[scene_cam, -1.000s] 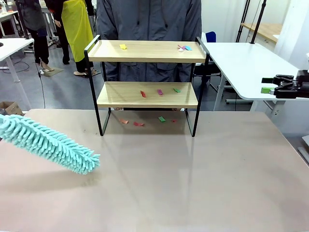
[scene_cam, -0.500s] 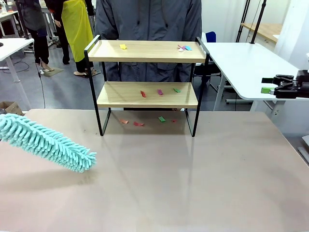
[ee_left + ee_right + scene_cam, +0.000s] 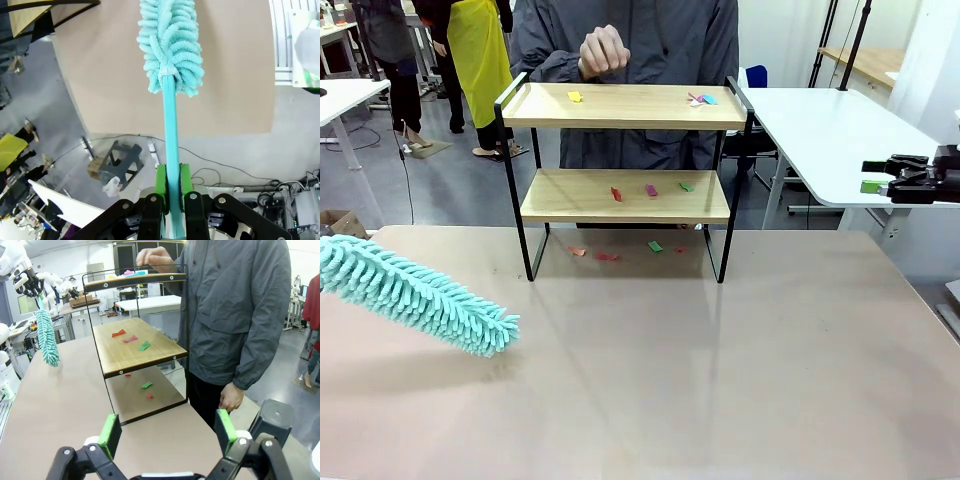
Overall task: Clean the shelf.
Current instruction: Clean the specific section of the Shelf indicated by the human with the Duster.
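The left hand [image 3: 173, 182] is clamped on the teal duster [image 3: 170, 45], its head low over the worktop [image 3: 720, 380], well left of the shelf [image 3: 570, 195]. The right hand [image 3: 167, 432] gapes empty. Best lift the head to board height, then brush the paper scraps [image 3: 650, 190] outward.

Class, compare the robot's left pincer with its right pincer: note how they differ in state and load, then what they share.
The left pincer is shut on the handle of the teal duster; the right pincer stands open, holding nothing. The left pincer looks down at the table and the floor beside it; the right pincer looks level at the shelf, end on. Both are black with green pads.
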`<state>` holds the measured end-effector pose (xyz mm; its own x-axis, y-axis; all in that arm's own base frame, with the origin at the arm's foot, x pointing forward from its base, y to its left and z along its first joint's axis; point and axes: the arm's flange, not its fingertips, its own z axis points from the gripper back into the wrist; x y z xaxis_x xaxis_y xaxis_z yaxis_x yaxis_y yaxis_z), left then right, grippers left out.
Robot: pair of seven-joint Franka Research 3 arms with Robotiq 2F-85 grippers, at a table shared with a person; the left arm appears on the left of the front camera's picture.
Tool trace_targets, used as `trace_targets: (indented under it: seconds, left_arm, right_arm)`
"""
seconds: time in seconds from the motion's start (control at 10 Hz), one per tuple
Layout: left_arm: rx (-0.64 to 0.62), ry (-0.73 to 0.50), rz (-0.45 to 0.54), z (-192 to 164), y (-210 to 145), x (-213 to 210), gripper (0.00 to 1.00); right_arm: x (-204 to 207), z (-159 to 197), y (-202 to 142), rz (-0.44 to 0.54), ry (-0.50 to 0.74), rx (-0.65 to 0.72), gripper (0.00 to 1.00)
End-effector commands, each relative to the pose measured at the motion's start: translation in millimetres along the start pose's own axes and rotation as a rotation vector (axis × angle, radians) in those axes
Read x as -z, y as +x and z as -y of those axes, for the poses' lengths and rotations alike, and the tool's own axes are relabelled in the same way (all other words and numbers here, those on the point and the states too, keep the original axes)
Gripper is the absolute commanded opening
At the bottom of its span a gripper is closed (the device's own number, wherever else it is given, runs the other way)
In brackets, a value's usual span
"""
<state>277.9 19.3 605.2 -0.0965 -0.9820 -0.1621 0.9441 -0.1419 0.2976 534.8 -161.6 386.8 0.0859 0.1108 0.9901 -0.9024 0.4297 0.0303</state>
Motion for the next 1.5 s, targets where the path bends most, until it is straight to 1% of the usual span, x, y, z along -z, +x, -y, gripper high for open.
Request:
trace_targets:
  seconds: [0.0, 1.3, 1.4]
  left_arm:
    - [0.002, 0.007, -0.015, -1.2, -1.7, -1.1, 0.13]
    - [0.002, 0.007, -0.015, -1.2, -1.7, -1.1, 0.13]
    - [0.0, 0.0, 0.0, 0.0, 0.0, 0.0, 0.13]
  right_arm:
    - [1.3, 0.1, 3.2, -0.015, -0.002, -0.006, 1.0]
    - [1.3, 0.1, 3.2, -0.015, -0.002, -0.006, 1.0]
    - [1.3, 0.1, 3.2, -0.015, -0.002, -0.006, 1.0]
